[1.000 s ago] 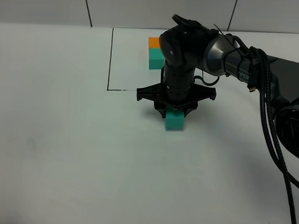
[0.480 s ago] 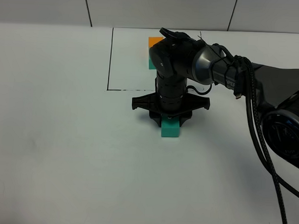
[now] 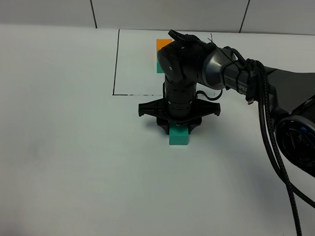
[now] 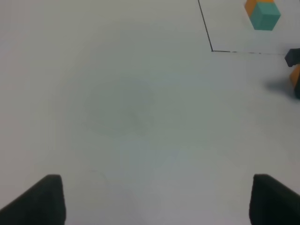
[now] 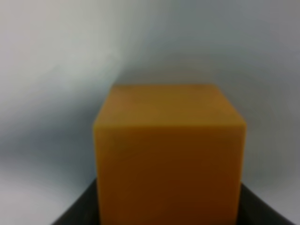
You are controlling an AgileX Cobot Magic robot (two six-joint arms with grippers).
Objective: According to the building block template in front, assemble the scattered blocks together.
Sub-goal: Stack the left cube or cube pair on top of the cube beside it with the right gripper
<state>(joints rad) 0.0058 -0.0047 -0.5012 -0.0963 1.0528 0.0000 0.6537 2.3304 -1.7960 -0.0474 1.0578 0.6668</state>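
Two loose blocks sit together under the right gripper: teal cube showing below it, orange cube close up. Jaw grip unclear. Next, check against the template

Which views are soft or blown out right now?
Right wrist: out of focus, the orange cube fills the frame with blurred edges. Left wrist: mildly soft, flat light, faint shadow by the right gripper. Exterior high: sharp and evenly lit, no glare; the right hand hides only the top of the teal cube.
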